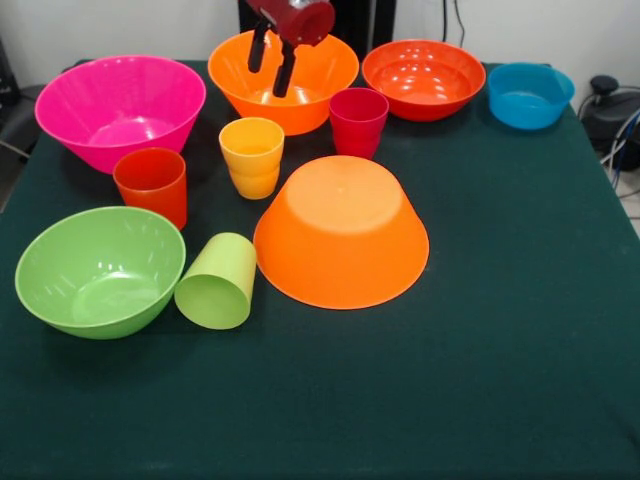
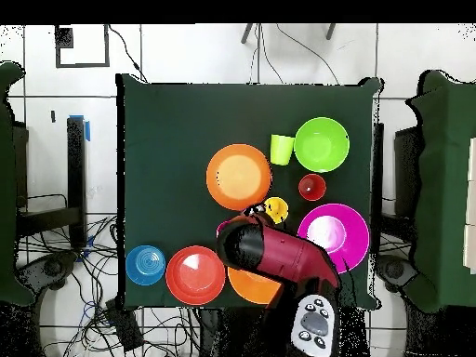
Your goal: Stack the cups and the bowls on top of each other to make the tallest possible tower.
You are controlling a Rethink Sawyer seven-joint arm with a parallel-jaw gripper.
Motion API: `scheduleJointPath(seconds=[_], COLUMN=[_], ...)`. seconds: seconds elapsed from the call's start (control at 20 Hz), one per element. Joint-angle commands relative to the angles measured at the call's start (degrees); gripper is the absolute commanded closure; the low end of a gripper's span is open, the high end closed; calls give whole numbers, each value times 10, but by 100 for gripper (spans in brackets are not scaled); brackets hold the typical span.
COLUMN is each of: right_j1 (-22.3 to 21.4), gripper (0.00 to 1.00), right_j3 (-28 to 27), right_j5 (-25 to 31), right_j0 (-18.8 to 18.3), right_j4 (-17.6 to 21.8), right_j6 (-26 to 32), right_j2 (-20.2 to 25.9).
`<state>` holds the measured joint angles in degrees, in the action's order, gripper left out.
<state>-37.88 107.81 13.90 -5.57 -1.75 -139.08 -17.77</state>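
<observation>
My gripper (image 1: 271, 60) hangs open and empty above the table by the yellow-orange cup, in front of the upright large orange bowl (image 1: 322, 78) at the back; in the overhead view the gripper (image 2: 252, 211) shows at the arm's tip. The second large orange bowl (image 1: 341, 232) lies upside down mid-table. The pink bowl (image 1: 100, 135) stands back left, with the red-orange cup (image 1: 151, 183), yellow-orange cup (image 1: 252, 157) and magenta-red cup (image 1: 358, 122) upright near it. The lime green cup (image 1: 218, 282) lies on its side beside the lime green bowl (image 1: 60, 290). Nothing is stacked, so no tower shows.
The round red-orange bowl (image 1: 423, 80) and the small blue bowl (image 1: 530, 97) stand at the back right. The dark green table cloth (image 1: 500, 330) reaches to the table edges. Cables lie on the floor around the table (image 2: 84, 279).
</observation>
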Motion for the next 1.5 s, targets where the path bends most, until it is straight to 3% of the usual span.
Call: scheduleJointPath(seconds=[0.05,0.25,0.55,0.7,0.85,1.15,1.5], right_j1=[-46,-125,-173,-184,-165,-154,-148], gripper=[0,0,0,0,0,0,0], right_j3=[4,30,65,87,97,134,160], right_j5=[132,226,245,232,201,134,68], right_j0=[27,50,83,90,98,75,27], right_j4=[4,6,-3,-2,-4,24,28], right_j6=[-17,-7,-41,-47,-80,-50,-13], right_j2=[34,30,13,7,-5,-12,24])
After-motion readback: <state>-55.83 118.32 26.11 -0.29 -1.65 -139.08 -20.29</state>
